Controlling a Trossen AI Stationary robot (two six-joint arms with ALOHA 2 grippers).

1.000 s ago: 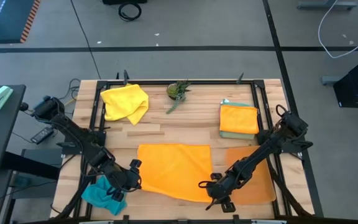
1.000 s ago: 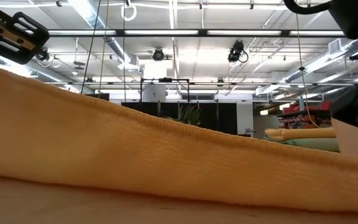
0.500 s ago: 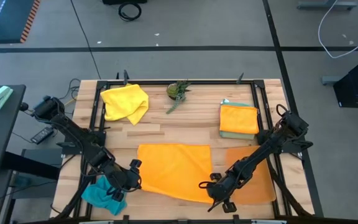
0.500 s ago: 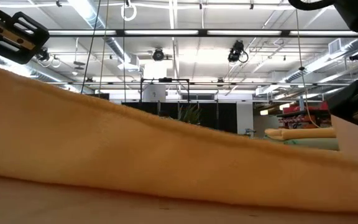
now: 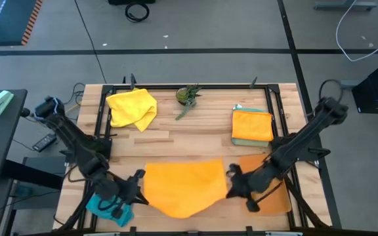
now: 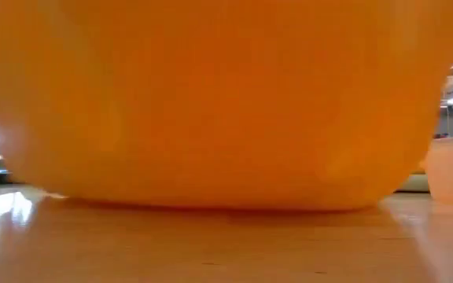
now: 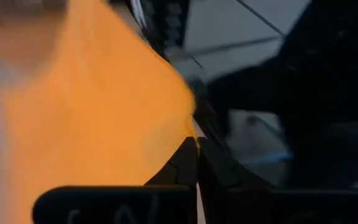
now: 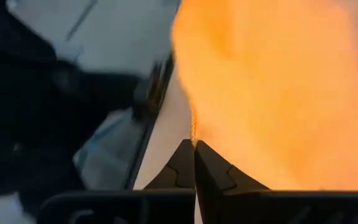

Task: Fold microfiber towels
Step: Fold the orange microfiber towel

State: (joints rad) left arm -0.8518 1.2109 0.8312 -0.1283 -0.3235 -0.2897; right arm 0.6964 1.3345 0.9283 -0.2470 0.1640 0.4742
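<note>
Both grippers, left gripper (image 5: 135,190) and right gripper (image 5: 232,183), have fingers clenched on the near corners of an orange towel (image 5: 184,187) lifted mid-table, its fold just begun, while folded towels (image 5: 252,126) sit far right and yellow (image 5: 132,108) and teal (image 5: 105,205) towels await.

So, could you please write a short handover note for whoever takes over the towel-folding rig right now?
Left gripper: shut on the orange towel, at its left near corner.
Right gripper: shut on the same towel's right near corner; the near edge is lifted off the table.
Done: a folded orange towel lies on a pale green one at the back right.
Left: finish this fold; then the crumpled yellow towel at the back left and the teal towel at the front left.
</note>
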